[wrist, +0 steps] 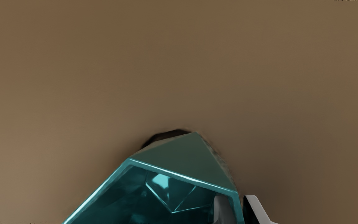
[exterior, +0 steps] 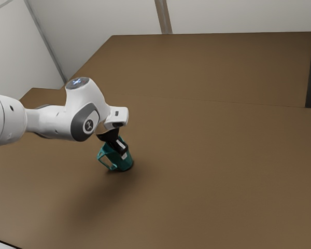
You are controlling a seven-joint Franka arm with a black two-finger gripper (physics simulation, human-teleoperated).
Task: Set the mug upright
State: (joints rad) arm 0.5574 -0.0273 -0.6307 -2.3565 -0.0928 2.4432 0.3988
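Teal all over, the mug point(exterior: 117, 161) leans at the table point(exterior: 212, 171), its mouth tipped toward the arm point(exterior: 53, 121) and its handle point(exterior: 100, 156) toward the exterior view's left, though I cannot tell whether its base touches the wood-brown top. Black gripper point(exterior: 124, 154) pinches the mug's side wall at the rim point(wrist: 182, 176), one finger inside and the other outside, and hides part of the mug in the exterior view. Around them lies a soft shadow point(exterior: 101, 194), with pale room walls point(exterior: 114, 15) beyond the table.
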